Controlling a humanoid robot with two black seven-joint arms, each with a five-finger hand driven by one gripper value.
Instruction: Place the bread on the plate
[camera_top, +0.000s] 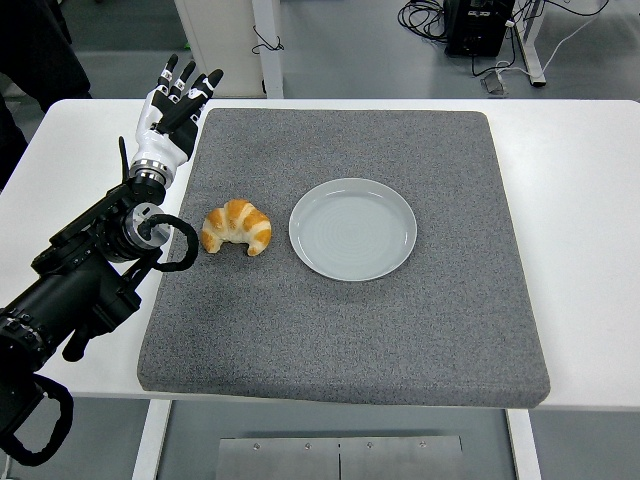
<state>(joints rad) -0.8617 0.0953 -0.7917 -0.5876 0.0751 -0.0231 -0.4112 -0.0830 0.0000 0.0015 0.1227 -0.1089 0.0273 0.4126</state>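
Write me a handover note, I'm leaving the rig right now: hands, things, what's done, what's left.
Left hand: open, fingers extended, holding nothing, raised at the mat's far left corner, beyond the croissant.
Right hand: not in view.
Croissant: lying on the mat, just left of the plate, apart from it.
Plate: empty, near the mat's middle.
Done: nothing yet; the bread is ungrasped.
Left: bring the left hand to the croissant, grasp it, carry it right, set it on the plate.

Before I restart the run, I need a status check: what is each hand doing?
Left hand: open, fingers extended, holding nothing, at the mat's far left corner.
Right hand: not in view.
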